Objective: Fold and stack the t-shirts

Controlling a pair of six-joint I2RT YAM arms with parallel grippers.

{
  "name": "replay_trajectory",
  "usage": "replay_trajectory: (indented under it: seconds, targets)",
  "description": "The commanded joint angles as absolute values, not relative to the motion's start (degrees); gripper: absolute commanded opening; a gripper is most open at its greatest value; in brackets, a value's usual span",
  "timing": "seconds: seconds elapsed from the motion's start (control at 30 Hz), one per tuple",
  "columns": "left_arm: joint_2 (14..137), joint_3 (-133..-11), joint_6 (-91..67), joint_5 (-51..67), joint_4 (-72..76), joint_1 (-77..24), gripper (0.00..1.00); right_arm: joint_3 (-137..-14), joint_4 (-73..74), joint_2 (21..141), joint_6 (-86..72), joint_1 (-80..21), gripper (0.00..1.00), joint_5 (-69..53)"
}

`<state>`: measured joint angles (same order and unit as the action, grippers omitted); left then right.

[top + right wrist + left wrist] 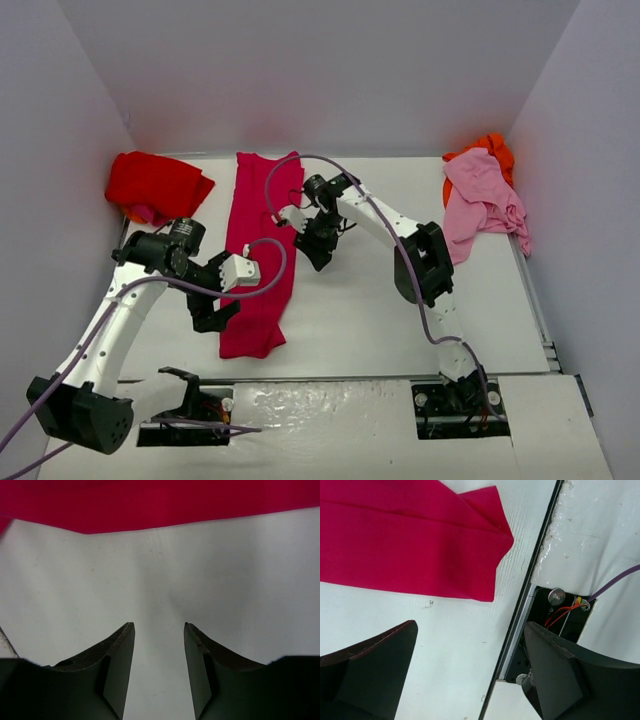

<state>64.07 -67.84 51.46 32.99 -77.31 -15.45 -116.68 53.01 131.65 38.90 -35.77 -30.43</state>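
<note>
While the crimson-magenta t-shirt (262, 250) lies as a long folded strip, left gripper (471, 626) spread wide and empty, shirt's near corner just beyond its fingertips, right gripper (158, 626) parted on nothing above bare table (370, 320), shirt's edge just ahead, bright red t-shirt (155, 185), pale pink t-shirt (485, 205) and orange t-shirt (495, 150) well apart from both.

The long crimson-magenta cloth t-shirt (258, 260) looks soft and matt; beside it, the white painted table (370, 320) shows faint grain.

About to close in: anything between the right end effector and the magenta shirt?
Nothing: the right wrist view shows only bare table between the right end effector and the magenta shirt.
</note>
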Motion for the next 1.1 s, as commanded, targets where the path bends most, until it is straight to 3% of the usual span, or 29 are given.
replay_trajectory:
  seconds: [0.0,0.17,0.23,0.3,0.37,0.4,0.43,0.6,0.67,0.73,0.9,1.07]
  targets:
    - [68.9,-71.3,50.9,32.1,-75.9,-14.4,0.86,-119.8,64.6,129.9,43.9,-35.8,0.41,-33.0]
    - [76.2,-73.7,48.3,32.7,-66.2,-14.2,0.85,-108.7,67.9,124.5,48.2,-38.4,0.47,-30.5]
    - [78.5,-74.3,47.7,33.2,-62.6,-13.9,0.74,-104.4,65.8,122.9,47.2,-39.2,0.43,-25.2]
    - [79.6,-74.1,44.2,32.9,-56.6,-12.4,0.72,-100.7,57.3,119.7,42.7,-39.3,0.38,-17.6]
    - [79.7,-72.6,40.4,33.0,-51.5,-10.5,0.66,-94.8,47.8,113.9,40.6,-39.3,0.44,-14.4]
    - [79.4,-72.4,38.7,35.3,-48.7,-8.3,0.55,-91.3,44.7,112.1,39.0,-39.3,0.45,-11.7]
    - [79.2,-72.5,38.3,37.4,-47.9,-7.1,0.53,-89.4,41.1,110.4,37.8,-39.2,0.44,-8.8]
    - [79.4,-75.6,41.8,37.5,-54.6,-13.7,0.46,-90.1,34.3,109.4,33.6,-30.9,0.43,-3.0]
    - [79.3,-75.5,43.8,33.1,-55.5,-19.2,0.34,-92.8,34.3,110.7,31.1,-20.3,0.41,-4.1]
    - [80.8,-76.9,45.5,31.5,-58.3,-23.1,0.30,-93.9,33.8,110.2,30.1,-14.8,0.42,-5.2]
    - [87.5,-81.6,48.5,31.4,-67.3,-32.4,0.33,-90.6,31.9,107.3,30.6,-9.9,0.44,-3.5]
    - [89.7,-77.6,49.3,28.1,-69.5,-41.4,0.58,-87.6,29.7,105.9,30.3,-6.6,0.44,1.3]
